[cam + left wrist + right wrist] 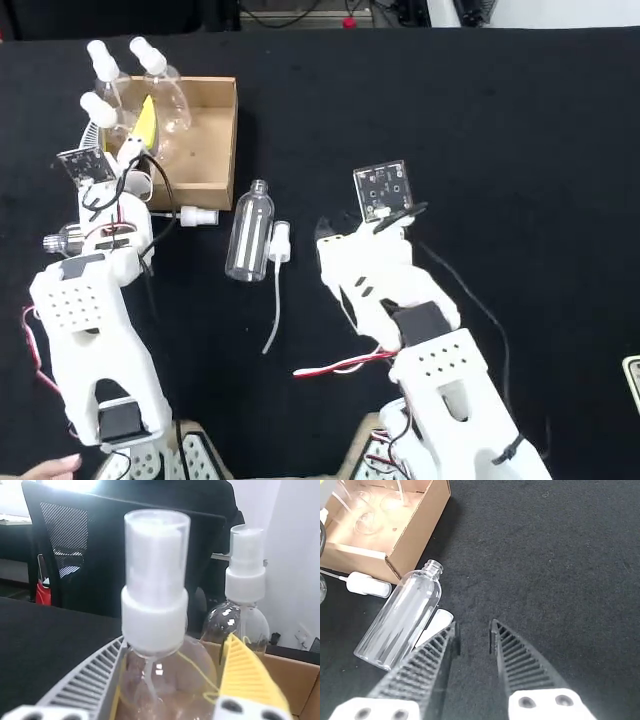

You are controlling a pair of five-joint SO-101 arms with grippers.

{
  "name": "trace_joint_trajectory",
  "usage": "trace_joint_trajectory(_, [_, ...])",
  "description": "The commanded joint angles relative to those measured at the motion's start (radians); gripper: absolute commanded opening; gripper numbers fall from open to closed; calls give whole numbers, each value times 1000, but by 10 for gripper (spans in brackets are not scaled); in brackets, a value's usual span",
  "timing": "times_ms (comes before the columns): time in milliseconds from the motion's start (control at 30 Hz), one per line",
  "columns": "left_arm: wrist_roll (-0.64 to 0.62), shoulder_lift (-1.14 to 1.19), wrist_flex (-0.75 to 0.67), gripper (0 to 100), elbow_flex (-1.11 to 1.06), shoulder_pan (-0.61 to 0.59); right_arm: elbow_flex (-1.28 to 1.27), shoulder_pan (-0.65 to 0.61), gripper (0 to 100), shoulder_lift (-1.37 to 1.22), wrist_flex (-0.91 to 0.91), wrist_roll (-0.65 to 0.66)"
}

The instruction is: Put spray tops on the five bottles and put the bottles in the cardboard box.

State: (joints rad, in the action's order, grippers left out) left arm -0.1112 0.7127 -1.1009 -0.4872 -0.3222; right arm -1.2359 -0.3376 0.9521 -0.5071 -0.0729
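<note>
The cardboard box (215, 150) stands at the back left, with capped bottles (150, 65) upright inside. My left gripper (140, 135) is in the box, its grey and yellow fingers part open around a clear bottle with a white spray top (155, 580); another capped bottle (245, 585) stands behind it. An uncapped bottle (250, 232) lies on the black table beside a loose spray top (280, 243) with a long tube. A second loose spray top (196, 215) lies by the box front. My right gripper (325, 235) hovers mostly shut just right of them, with nothing between its fingers (515, 655).
Another bottle (58, 240) lies left of the left arm. Red and white wires (340, 365) trail between the arm bases. A pale object (632, 375) sits at the right edge. Open black table stretches to the right and back.
</note>
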Motion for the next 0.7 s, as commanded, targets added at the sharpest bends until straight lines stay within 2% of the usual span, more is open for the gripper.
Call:
trace_joint_trajectory(0, [8, -14, 43, 285, 1, 31, 5, 17, 99, 19, 25, 8])
trace_joint_trajectory(133, [8, -41, 133, 285, 2, 38, 5, 17, 99, 19, 25, 8])
trace_joint_trajectory(400, [8, -58, 138, 285, 13, 38, 5, 17, 99, 19, 25, 8])
trace_joint_trajectory(667, [72, -58, 138, 285, 35, 62, 5, 17, 99, 19, 25, 8])
